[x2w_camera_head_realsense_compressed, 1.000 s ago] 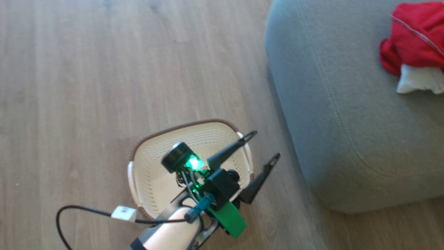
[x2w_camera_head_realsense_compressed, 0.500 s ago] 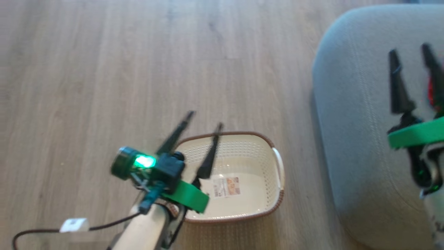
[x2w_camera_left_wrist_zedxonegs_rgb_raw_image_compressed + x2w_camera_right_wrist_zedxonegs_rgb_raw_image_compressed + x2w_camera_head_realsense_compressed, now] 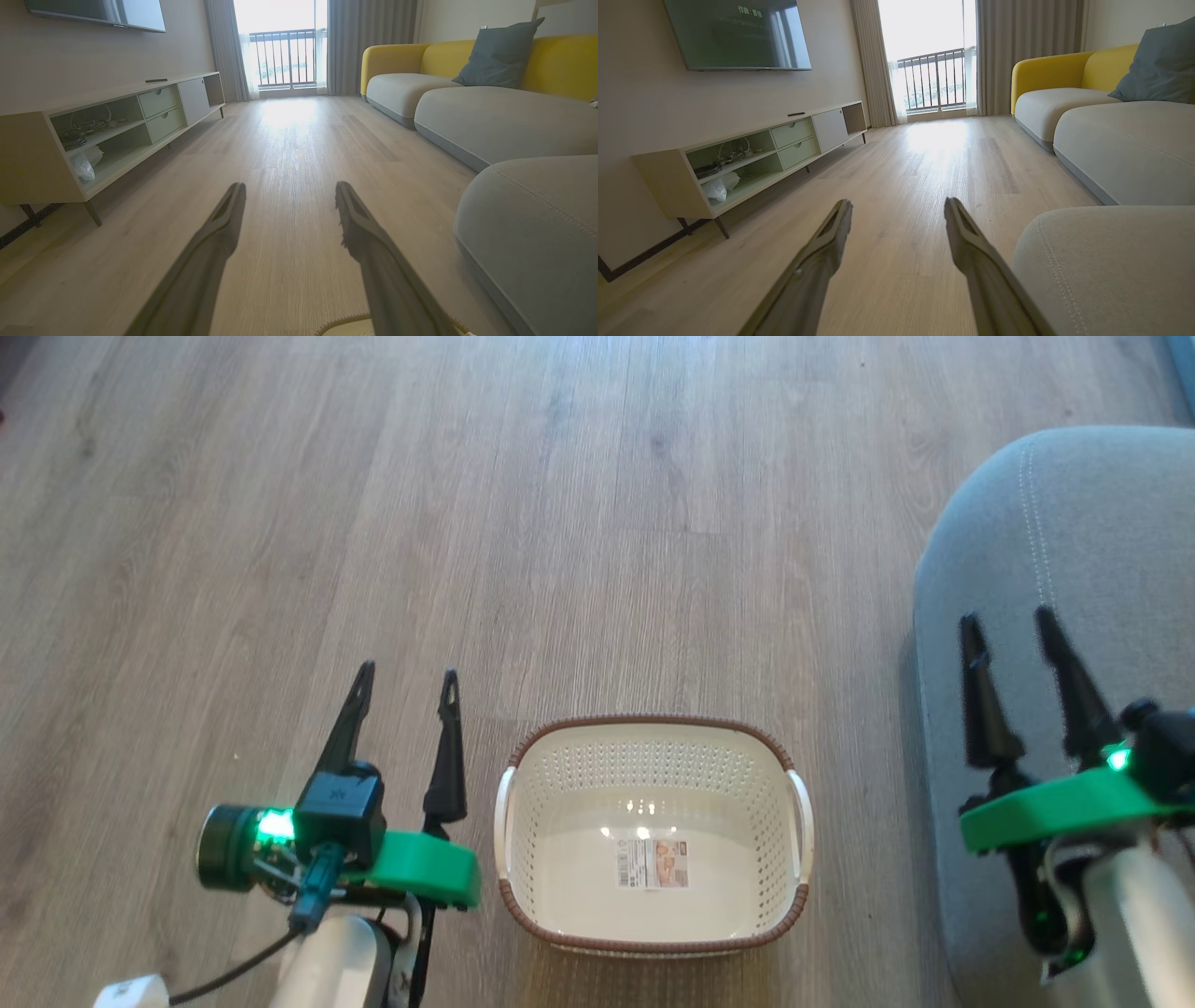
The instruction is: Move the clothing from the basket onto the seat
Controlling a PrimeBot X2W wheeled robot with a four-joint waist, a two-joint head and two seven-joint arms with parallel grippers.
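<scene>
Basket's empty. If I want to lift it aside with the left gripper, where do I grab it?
Probably the white side handle of the basket nearest the left gripper: it stands off the wall as a thin loop the open fingers could straddle. Come down from above, on its left.

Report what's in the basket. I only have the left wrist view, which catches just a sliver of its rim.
Observer: In the head view the basket is empty apart from a label on its bottom.
Operator: Give me the right gripper.
Observer: The right gripper is open, above the edge of the seat.
Operator: Place my left gripper against the basket.
Observer: The left gripper is open over the floor, on the basket's left side.
</scene>
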